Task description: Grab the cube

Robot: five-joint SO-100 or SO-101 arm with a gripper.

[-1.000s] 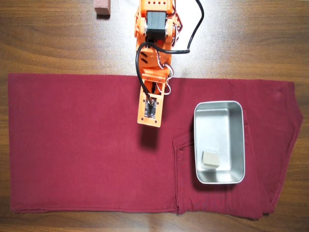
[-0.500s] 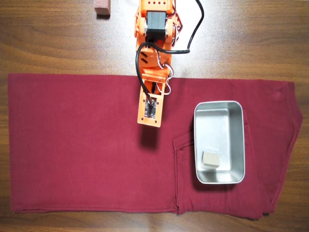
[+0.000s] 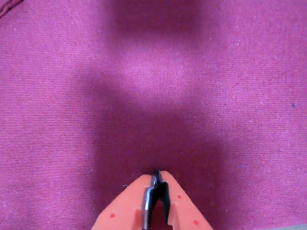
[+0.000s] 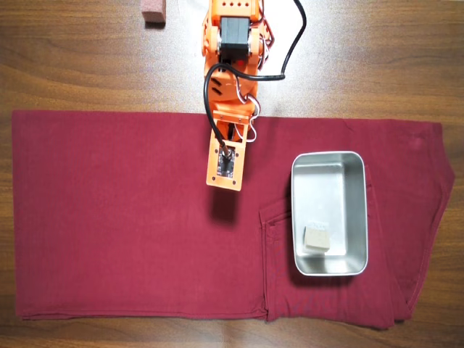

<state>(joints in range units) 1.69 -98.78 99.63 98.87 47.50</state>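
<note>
The small pale beige cube [image 4: 316, 238] lies inside the metal tray [image 4: 301, 174], near its lower left corner in the overhead view. It is out of the wrist view. My orange gripper [image 3: 157, 175] enters the wrist view from the bottom edge with its jaws closed together and nothing between them, above bare magenta cloth. In the overhead view the gripper [image 4: 224, 185] sits under the wrist board, over the cloth left of the tray and apart from the cube.
A dark red cloth [image 4: 116, 217] covers most of the wooden table [image 4: 72, 65]. A reddish-brown block [image 4: 153, 11] stands at the top edge, left of the arm's base [image 4: 233, 36]. The arm's shadow falls on the cloth below the gripper.
</note>
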